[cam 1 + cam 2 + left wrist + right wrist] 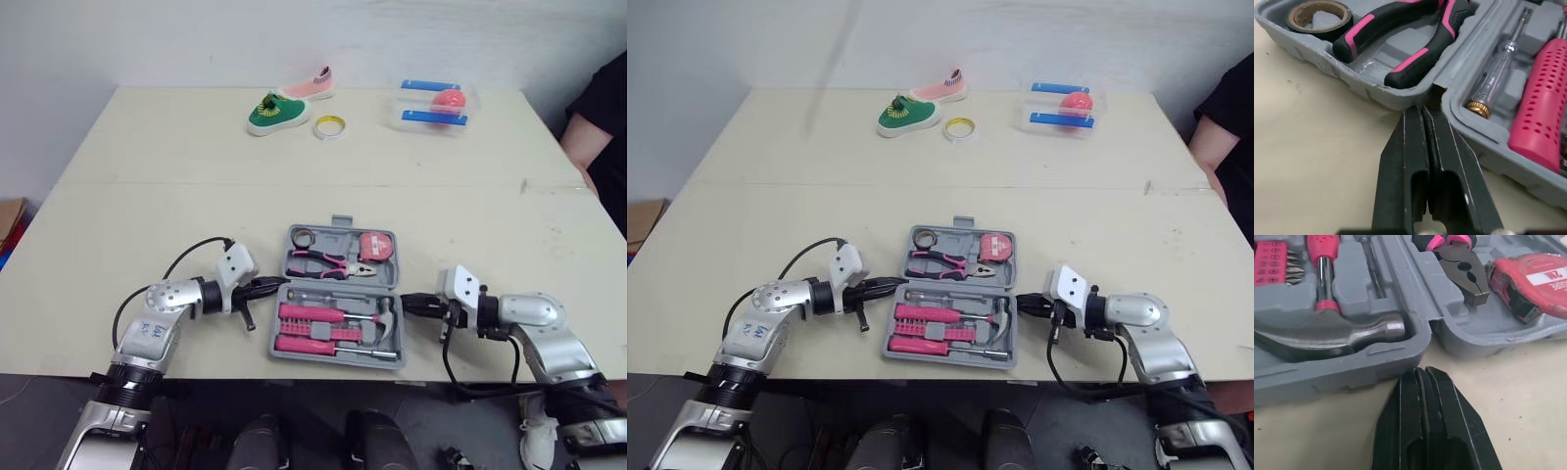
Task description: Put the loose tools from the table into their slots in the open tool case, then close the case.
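Slots in the case are filled: pliers and tape measure in the far half, hammer and screwdrivers in the near half. It lies open near the front edge of the table. Stiff, smooth plastic is judged, likely slippery and weighted by the steel; the far half is best lifted at its outer edge and folded over the hinge. Pressed together and holding nothing, the left gripper and right gripper are set at the hinge ends; contact cannot be told.

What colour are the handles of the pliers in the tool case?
The pliers have black handles with pink stripes; the left wrist view shows them best.
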Motion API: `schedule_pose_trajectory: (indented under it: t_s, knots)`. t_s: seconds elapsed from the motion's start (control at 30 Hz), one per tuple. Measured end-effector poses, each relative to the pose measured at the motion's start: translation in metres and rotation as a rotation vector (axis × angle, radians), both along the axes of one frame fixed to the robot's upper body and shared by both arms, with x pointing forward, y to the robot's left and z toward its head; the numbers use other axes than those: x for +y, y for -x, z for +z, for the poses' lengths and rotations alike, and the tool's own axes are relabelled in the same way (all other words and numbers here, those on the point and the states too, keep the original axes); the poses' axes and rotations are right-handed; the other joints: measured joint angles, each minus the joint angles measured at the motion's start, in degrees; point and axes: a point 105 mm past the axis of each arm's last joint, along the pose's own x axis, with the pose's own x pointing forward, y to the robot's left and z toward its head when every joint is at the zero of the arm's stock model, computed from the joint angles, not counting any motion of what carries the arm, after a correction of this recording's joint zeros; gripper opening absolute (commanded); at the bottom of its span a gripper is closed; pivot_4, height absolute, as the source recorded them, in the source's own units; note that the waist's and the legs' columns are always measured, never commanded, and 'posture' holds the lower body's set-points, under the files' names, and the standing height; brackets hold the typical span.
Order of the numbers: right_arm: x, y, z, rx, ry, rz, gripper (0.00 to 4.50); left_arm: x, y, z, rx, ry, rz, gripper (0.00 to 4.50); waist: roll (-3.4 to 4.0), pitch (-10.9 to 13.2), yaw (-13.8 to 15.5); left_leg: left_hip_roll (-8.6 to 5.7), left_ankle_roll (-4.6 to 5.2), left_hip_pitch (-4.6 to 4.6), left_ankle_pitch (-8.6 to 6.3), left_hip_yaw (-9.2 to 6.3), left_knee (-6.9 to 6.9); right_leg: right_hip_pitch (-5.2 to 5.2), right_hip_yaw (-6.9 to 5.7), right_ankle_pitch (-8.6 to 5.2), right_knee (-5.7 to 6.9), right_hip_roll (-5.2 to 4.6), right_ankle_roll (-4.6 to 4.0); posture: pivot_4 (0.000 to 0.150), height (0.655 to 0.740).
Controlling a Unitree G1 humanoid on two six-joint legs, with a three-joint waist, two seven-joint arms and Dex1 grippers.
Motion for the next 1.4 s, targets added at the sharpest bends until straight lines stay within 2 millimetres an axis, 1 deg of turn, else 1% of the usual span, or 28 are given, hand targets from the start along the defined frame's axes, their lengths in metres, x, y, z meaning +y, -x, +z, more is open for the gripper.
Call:
schedule_pose_trajectory:
  t_s: [0.03, 0.33, 0.53, 0.67, 0.7, 0.77, 0.8, 0.87, 0.9, 0.93, 1.0, 1.03, 1.07, 1.13, 1.17, 1.23, 1.27, 1.33, 1.37, 1.4]
  knots:
    - [0.003, -0.005, 0.001, -0.007, -0.004, 0.000, 0.02, 0.000, 0.000, -0.001, 0.004, -0.002, 0.003, 0.00, 0.00, 0.00, -0.20, -0.01, -0.02, 0.00, 0.00, -0.02, 0.00, 0.00, 0.01, 0.00, 0.02, -0.02, 0.00, 0.150, 0.7400]
    - [0.007, -0.026, 0.006, -0.048, 0.022, -0.001, 0.02, 0.001, -0.007, -0.002, 0.016, 0.030, 0.072, 0.00, 0.00, 0.00, -0.52, -0.02, -0.04, 0.01, 0.04, -0.04, 0.00, 0.00, 0.08, 0.00, 0.07, -0.04, -0.01, 0.150, 0.7400]
    - [0.012, -0.039, 0.011, -0.065, 0.044, 0.000, 0.02, 0.006, -0.025, 0.002, 0.002, 0.020, 0.131, 0.00, 0.00, 0.00, -0.60, -0.01, -0.09, 0.02, 0.08, -0.04, 0.00, -0.03, 0.05, 0.00, 0.13, -0.03, -0.01, 0.150, 0.7400]
    - [0.013, -0.042, 0.013, -0.057, 0.051, 0.007, 0.02, 0.010, -0.028, 0.003, -0.004, 0.021, 0.144, 0.00, 0.00, 0.00, -0.68, -0.01, -0.11, 0.01, 0.08, -0.02, -0.02, -0.05, 0.03, 0.00, 0.13, -0.02, -0.02, 0.150, 0.7400]
    - [0.013, -0.042, 0.013, -0.051, 0.053, 0.008, 0.02, 0.011, -0.028, 0.003, -0.001, 0.024, 0.147, 0.00, 0.00, 0.00, -0.66, 0.00, -0.11, 0.01, 0.08, -0.02, -0.02, -0.05, 0.03, 0.00, 0.13, -0.02, -0.02, 0.150, 0.7400]
    - [0.009, -0.044, 0.014, -0.038, 0.061, -0.002, 0.02, 0.021, -0.026, 0.003, 0.028, 0.051, 0.168, 0.00, 0.01, 0.00, -0.72, 0.00, -0.11, 0.00, 0.08, -0.02, -0.03, -0.07, 0.05, -0.01, 0.13, -0.03, -0.03, 0.150, 0.7400]
    - [0.004, -0.045, 0.015, -0.033, 0.072, -0.018, 0.02, 0.030, -0.024, 0.004, 0.042, 0.057, 0.189, 0.00, 0.01, 0.00, -0.66, 0.00, -0.11, 0.00, 0.07, -0.03, -0.03, -0.07, 0.06, -0.02, 0.12, -0.04, -0.04, 0.150, 0.7400]
    - [-0.010, -0.047, 0.017, -0.031, 0.090, -0.061, 0.67, 0.048, -0.019, 0.003, 0.066, 0.070, 0.232, 0.55, 0.01, 0.00, -0.65, -0.01, -0.11, -0.01, 0.06, -0.04, -0.04, -0.07, 0.14, -0.02, 0.09, -0.07, -0.04, 0.150, 0.7400]
    - [-0.021, -0.047, 0.019, -0.036, 0.104, -0.091, 1.00, 0.060, -0.014, 0.005, 0.058, 0.066, 0.259, 0.85, 0.02, 0.01, -0.60, -0.01, -0.11, -0.02, 0.04, -0.04, -0.06, -0.06, 0.22, -0.02, 0.05, -0.09, -0.04, 0.150, 0.7400]
    - [-0.033, -0.046, 0.020, -0.042, 0.113, -0.127, 1.44, 0.072, -0.009, 0.006, 0.047, 0.063, 0.285, 1.21, 0.02, 0.01, -0.50, -0.02, -0.13, -0.05, 0.01, -0.09, -0.07, -0.05, 0.31, -0.02, -0.01, -0.11, -0.05, 0.150, 0.7400]
    - [-0.057, -0.044, 0.025, -0.075, 0.110, -0.228, 2.45, 0.098, 0.000, 0.009, 0.041, 0.067, 0.350, 2.18, 0.00, 0.03, -0.27, -0.04, -0.33, -0.12, -0.11, -0.13, -0.12, -0.09, 0.35, -0.02, -0.10, -0.14, -0.05, 0.150, 0.7400]
    - [-0.067, -0.043, 0.028, -0.071, 0.076, -0.291, 2.86, 0.103, 0.004, 0.015, 0.040, 0.081, 0.367, 2.53, -0.04, 0.11, -0.19, -0.04, -0.41, -0.19, -0.16, -0.16, -0.13, -0.13, 0.35, -0.02, -0.11, -0.16, -0.05, 0.150, 0.7400]
    - [-0.072, -0.044, 0.033, -0.061, 0.031, -0.350, 3.42, 0.105, 0.006, 0.024, 0.043, 0.094, 0.377, 3.02, -0.04, 0.17, -0.18, -0.04, -0.43, -0.21, -0.17, -0.17, -0.12, -0.13, 0.37, -0.02, -0.11, -0.17, -0.05, 0.150, 0.7400]
    - [-0.075, -0.046, 0.045, -0.006, -0.045, -0.457, 4.44, 0.100, 0.004, 0.044, 0.055, 0.093, 0.408, 3.97, -0.01, 0.22, -0.26, -0.04, -0.43, -0.20, -0.16, -0.19, -0.12, -0.13, 0.42, -0.01, -0.07, -0.19, -0.05, 0.150, 0.7400]
    - [-0.073, -0.046, 0.052, 0.032, -0.066, -0.496, 4.50, 0.094, 0.000, 0.057, 0.056, 0.097, 0.418, 4.46, -0.01, 0.22, -0.28, -0.03, -0.46, -0.19, -0.13, -0.21, -0.12, -0.13, 0.42, -0.01, -0.03, -0.18, -0.05, 0.150, 0.7400]
    - [-0.068, -0.044, 0.060, 0.138, -0.081, -0.564, 4.50, 0.082, -0.005, 0.076, 0.056, 0.112, 0.425, 4.49, -0.01, 0.23, -0.31, -0.02, -0.49, -0.18, -0.10, -0.22, -0.14, -0.14, 0.42, -0.01, 0.00, -0.15, -0.05, 0.150, 0.7400]
    - [-0.062, -0.044, 0.066, 0.212, -0.096, -0.600, 4.50, 0.072, -0.010, 0.086, 0.057, 0.128, 0.427, 4.49, -0.01, 0.22, -0.31, -0.01, -0.51, -0.18, -0.08, -0.22, -0.14, -0.15, 0.41, -0.02, 0.01, -0.14, -0.05, 0.150, 0.7400]
    - [-0.045, -0.041, 0.079, 0.296, -0.118, -0.594, 4.50, 0.057, -0.016, 0.092, 0.077, 0.123, 0.416, 4.49, 0.00, 0.22, -0.49, -0.02, -0.54, -0.18, -0.06, -0.18, -0.26, -0.22, 0.45, -0.02, -0.01, -0.10, -0.06, 0.150, 0.7400]
    - [-0.036, -0.038, 0.085, 0.332, -0.117, -0.584, 4.50, 0.051, -0.018, 0.091, 0.095, 0.110, 0.415, 4.49, 0.00, 0.22, -0.58, -0.02, -0.57, -0.16, -0.01, -0.14, -0.40, -0.24, 0.46, -0.03, -0.06, -0.05, -0.08, 0.150, 0.7400]
    - [-0.030, -0.036, 0.086, 0.384, -0.104, -0.592, 4.50, 0.046, -0.021, 0.088, 0.120, 0.092, 0.421, 4.49, 0.00, 0.22, -0.66, -0.02, -0.31, -0.16, 0.17, -0.10, -0.48, -0.28, 0.46, -0.05, -0.04, 0.00, -0.10, 0.150, 0.7400]
